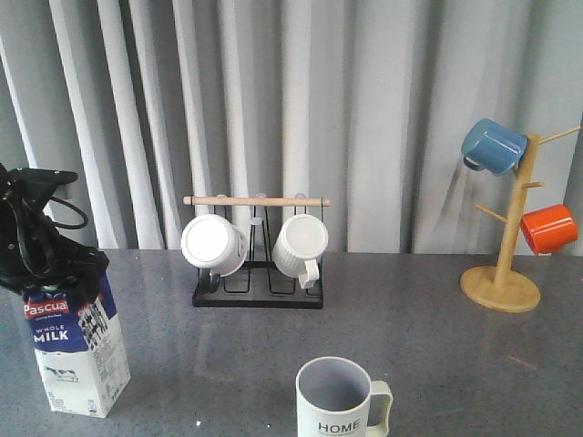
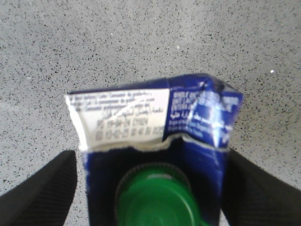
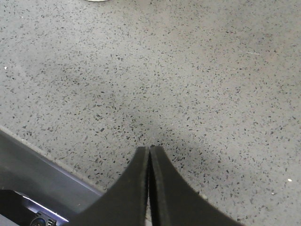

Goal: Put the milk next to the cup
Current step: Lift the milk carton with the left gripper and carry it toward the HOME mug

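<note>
I am straddling the top of the milk (image 1: pixel 75 350) with my left gripper (image 2: pixel 150 188), its fingers (image 2: pixel 40 188) spread at either side; the carton is standing upright at near left. The cup (image 1: pixel 339 401) is sitting well to its right, so I am facing a rightward carry. My right gripper (image 3: pixel 149 188) is resting pressed together.
</note>
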Tool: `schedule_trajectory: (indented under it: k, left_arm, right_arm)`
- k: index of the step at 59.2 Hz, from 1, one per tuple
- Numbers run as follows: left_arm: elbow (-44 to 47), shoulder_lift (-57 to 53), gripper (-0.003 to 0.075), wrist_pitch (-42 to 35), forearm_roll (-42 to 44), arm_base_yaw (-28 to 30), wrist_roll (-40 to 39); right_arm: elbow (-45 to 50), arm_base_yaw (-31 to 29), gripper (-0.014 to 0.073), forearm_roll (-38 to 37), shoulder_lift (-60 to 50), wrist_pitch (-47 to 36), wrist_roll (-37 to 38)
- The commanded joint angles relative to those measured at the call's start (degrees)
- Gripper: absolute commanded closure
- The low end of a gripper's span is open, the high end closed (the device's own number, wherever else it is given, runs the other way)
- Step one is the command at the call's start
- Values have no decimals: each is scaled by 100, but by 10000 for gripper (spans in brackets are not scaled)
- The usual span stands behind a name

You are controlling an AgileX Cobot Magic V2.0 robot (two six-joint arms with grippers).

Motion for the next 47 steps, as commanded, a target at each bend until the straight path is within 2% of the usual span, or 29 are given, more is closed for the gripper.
schedule_trajectory:
  k: [1,6,26,38,47]
  left_arm:
    - [-154,-198,188,-69,-27,-15,-2]
    - [-154,-174,231,-69,-27,-15,-2]
    - [-179,-193,573,-69,-80,-15,-2]
    - [-635,-395,706,-69,-1189,-15,172]
    - [-1202,-527,729,-69,-2702,-47,696]
  right_arm:
    - [-159,2,602,-27,-18,-308,3]
    - [-159,2,602,-27,-18,-315,3]
    - [-159,2,602,-27,-18,-310,3]
    - [-159,2,602,-27,-18,-315,3]
    - [-159,2,602,-21,-18,-315,3]
